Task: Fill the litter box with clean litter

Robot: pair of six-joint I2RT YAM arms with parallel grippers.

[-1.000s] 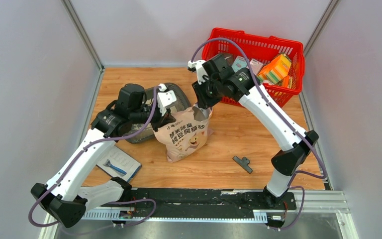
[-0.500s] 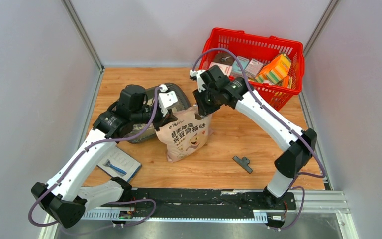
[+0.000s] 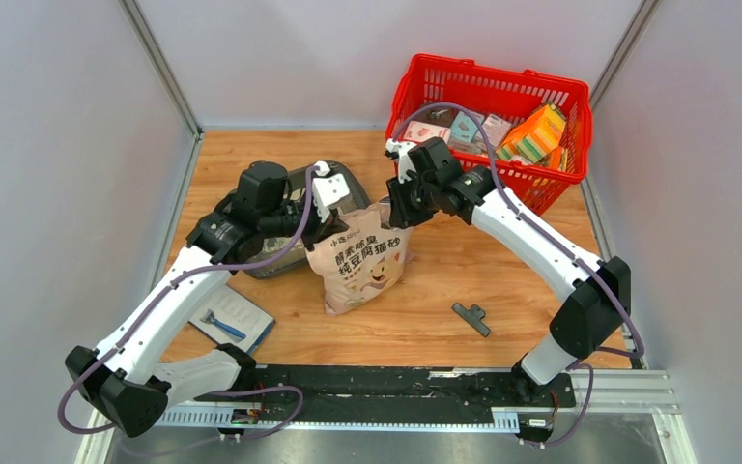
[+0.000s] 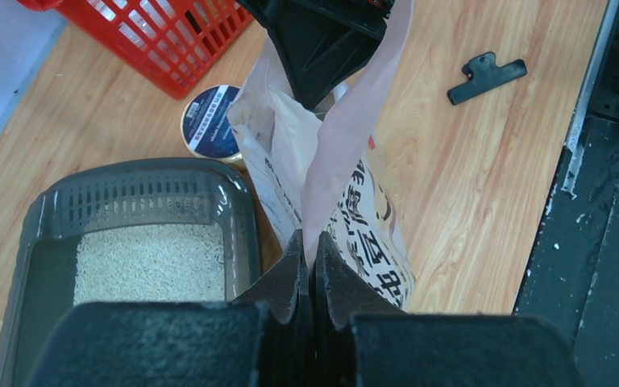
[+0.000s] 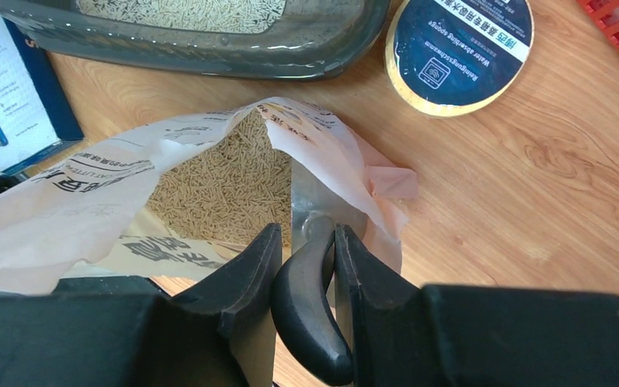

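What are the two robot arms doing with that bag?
They are scooping cat litter. The left gripper pinches the top edge of the litter bag and holds it up. The right gripper grips the black handle of a scoop, whose metal end is down inside the open bag, in the litter. The grey litter box beside the bag has some litter in it.

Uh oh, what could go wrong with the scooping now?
The left tool pinches only a thin edge of the bag; if it slips, the bag could flop and spill litter. The right tool holds the scoop by its handle; carrying it to the litter box, granules might drop on the table.
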